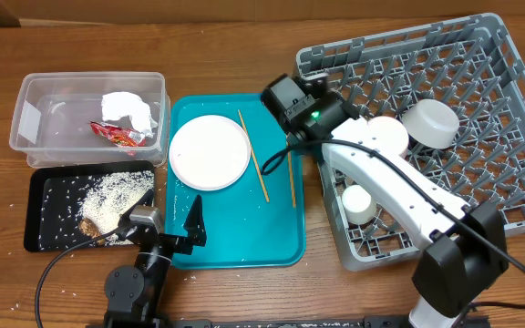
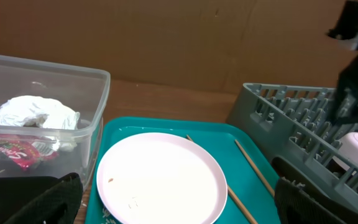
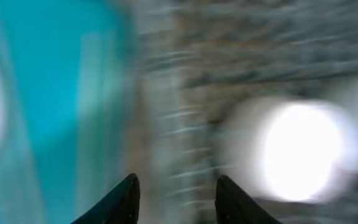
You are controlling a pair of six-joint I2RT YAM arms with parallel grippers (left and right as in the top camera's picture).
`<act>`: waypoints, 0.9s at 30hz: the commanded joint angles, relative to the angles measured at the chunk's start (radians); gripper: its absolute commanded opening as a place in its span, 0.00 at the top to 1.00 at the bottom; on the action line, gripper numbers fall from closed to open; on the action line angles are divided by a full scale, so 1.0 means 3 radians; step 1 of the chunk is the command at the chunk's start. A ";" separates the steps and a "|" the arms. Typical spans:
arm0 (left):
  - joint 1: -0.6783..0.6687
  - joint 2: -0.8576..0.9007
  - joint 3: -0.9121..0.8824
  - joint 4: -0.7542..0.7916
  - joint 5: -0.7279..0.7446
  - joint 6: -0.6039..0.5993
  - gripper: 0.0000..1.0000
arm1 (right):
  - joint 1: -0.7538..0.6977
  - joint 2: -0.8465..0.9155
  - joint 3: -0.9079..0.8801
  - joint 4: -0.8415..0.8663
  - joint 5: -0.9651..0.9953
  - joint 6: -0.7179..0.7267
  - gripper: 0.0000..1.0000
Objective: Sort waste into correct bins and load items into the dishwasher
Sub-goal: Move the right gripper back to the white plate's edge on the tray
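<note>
On the teal tray (image 1: 244,228) only the plate (image 1: 210,153) and chopsticks (image 1: 253,157) await loading; your right gripper (image 3: 176,190) and left gripper (image 1: 169,223) both gape empty, so a low chopstick pinch likely comes next

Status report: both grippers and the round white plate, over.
Left gripper open, empty. Right gripper open, empty. Round white plate on teal serving tray, unobstructed.

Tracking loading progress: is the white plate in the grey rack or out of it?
Out. The plate lies flat on the teal tray, beside the rack.
</note>
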 commanded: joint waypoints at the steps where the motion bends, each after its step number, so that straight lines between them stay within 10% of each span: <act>1: 0.0017 -0.0023 -0.0017 0.0000 0.0024 -0.0009 0.00 | 0.0014 -0.0048 -0.0014 0.0201 -0.2052 -0.0098 0.58; 14: 0.0017 -0.0023 -0.0017 0.0000 0.0024 -0.0009 0.00 | 0.0195 0.0713 -0.0314 0.0863 -0.2106 0.1499 0.61; 27: 0.0017 -0.0023 -0.0017 0.0000 0.0024 -0.0009 0.00 | 0.0289 0.0856 -0.0314 0.1142 -0.2281 0.1672 0.60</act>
